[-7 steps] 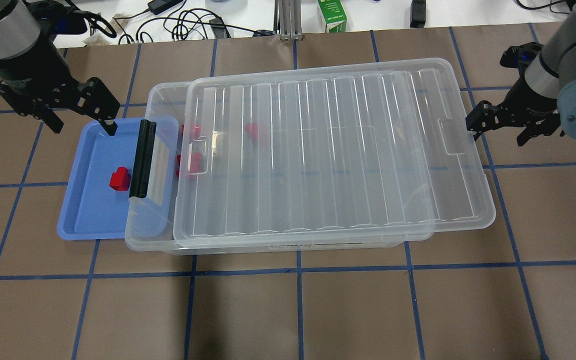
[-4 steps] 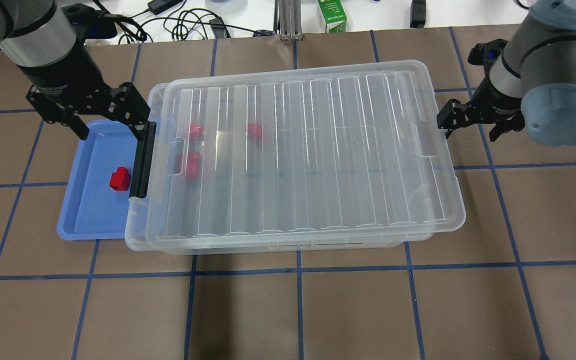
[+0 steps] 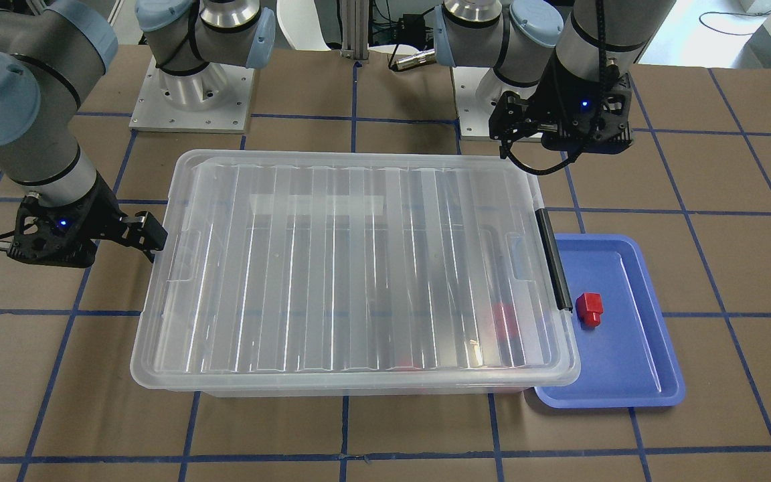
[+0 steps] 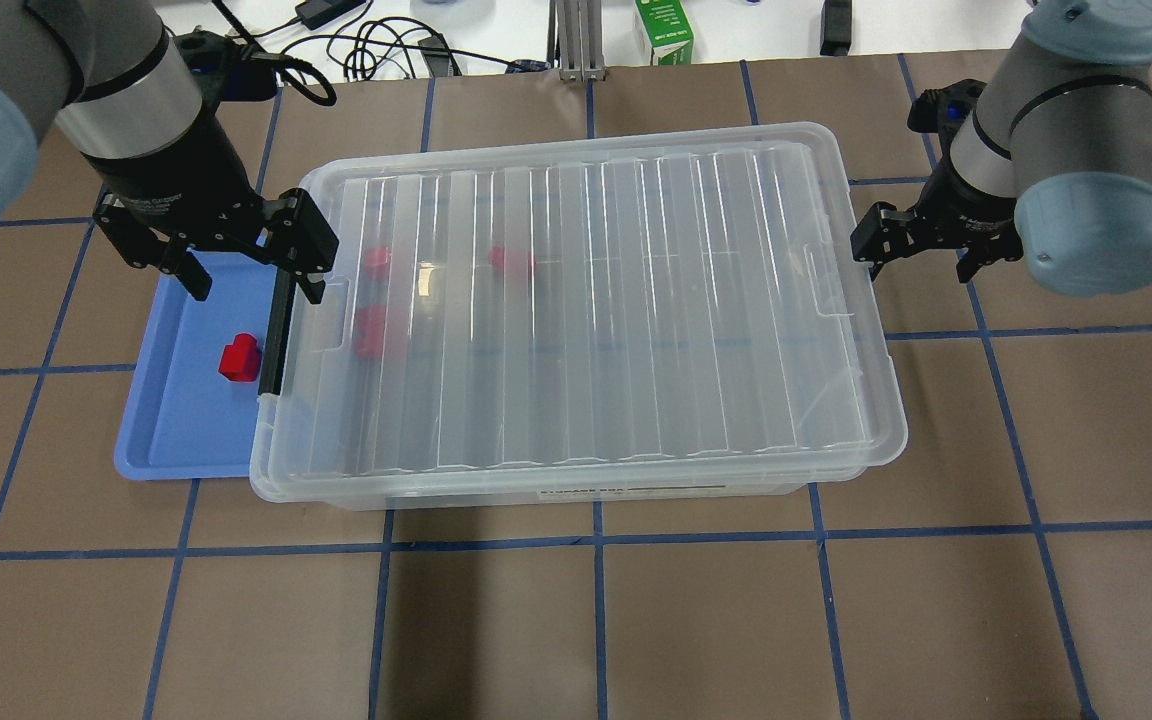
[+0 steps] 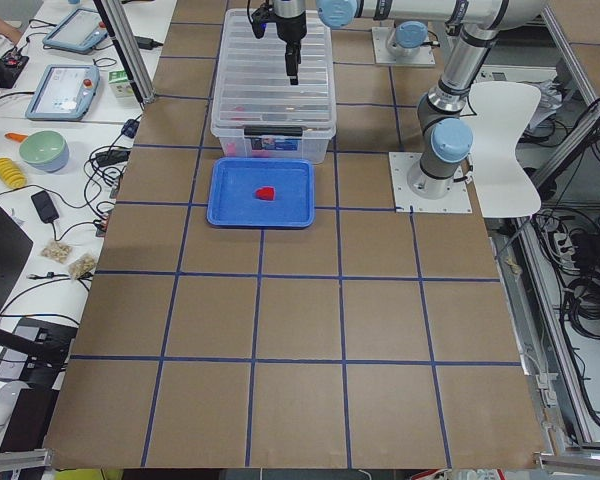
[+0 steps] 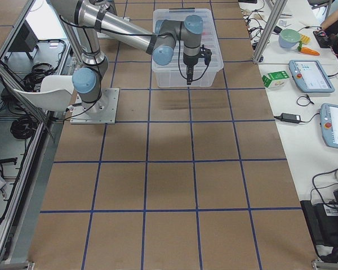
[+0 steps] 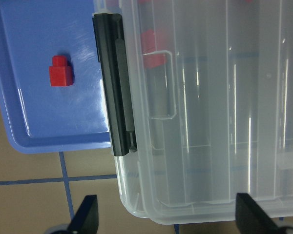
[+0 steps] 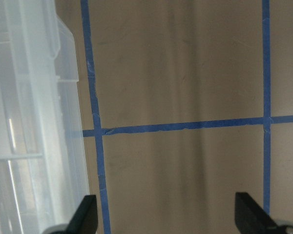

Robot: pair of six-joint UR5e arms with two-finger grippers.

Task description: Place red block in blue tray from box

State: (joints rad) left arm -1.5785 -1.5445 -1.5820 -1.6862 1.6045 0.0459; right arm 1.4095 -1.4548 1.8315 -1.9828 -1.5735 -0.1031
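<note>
The red block (image 4: 239,358) lies in the blue tray (image 4: 172,420), clear of both grippers; it also shows in the left wrist view (image 7: 61,71) and the front view (image 3: 588,308). The box (image 4: 586,310) stands next to the tray with its ribbed lid on, the black latch (image 4: 276,330) at the tray end. My left gripper (image 4: 251,272) is open and empty above that end, one finger over the tray, the other over the lid. My right gripper (image 4: 921,255) is open and empty at the box's opposite short end.
Three more red pieces (image 4: 376,262) show blurred through the lid near the latch end. A green carton (image 4: 663,30) and cables (image 4: 376,45) lie beyond the table's far edge. Brown table with blue tape lines surrounds the box.
The lid has slid left from its offset position and now covers the box. My right gripper followed it left. My left gripper moved right, over the latch end.
</note>
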